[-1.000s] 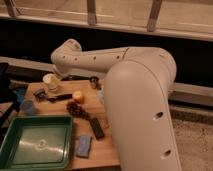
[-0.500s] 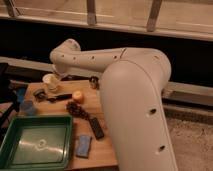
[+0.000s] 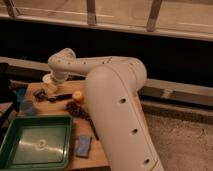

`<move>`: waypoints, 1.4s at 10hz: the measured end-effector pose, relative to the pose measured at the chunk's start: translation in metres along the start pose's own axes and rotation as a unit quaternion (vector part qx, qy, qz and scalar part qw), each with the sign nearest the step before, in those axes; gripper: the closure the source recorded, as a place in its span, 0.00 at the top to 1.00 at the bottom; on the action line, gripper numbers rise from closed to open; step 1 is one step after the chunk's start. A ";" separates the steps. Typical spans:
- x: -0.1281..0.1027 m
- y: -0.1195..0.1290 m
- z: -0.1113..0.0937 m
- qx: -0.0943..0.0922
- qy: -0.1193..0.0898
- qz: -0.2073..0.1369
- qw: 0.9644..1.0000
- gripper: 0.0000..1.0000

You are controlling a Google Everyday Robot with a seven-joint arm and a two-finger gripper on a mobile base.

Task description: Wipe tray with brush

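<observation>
On my feed: wooden table (image 3: 98,156), speckled floor (image 3: 181,142), dark wall (image 3: 165,55) under railed window (image 3: 120,11); gripper (image 3: 48,84) over table's far-left corner.

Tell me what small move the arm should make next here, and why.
Probably ease the claw down onto the brush to take hold of it. The claw hangs at the table's far left, right by the brush, which lies flat on the wood beyond the tray. Wiping cannot start until the brush is lifted and carried to the tray.
</observation>
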 end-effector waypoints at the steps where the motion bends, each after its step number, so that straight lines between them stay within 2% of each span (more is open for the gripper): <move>1: -0.004 0.005 0.016 -0.016 0.006 0.000 1.000 0.80; 2: -0.005 0.005 0.022 -0.021 0.005 0.003 1.000 0.80; 8: -0.006 0.006 0.025 -0.018 0.007 0.002 1.000 0.80; 10: -0.013 0.021 0.036 -0.019 0.012 -0.003 1.000 0.80; 11: -0.010 0.021 0.045 -0.020 0.015 -0.002 1.000 0.80; 14: -0.009 0.029 0.070 -0.043 0.014 0.004 0.999 0.80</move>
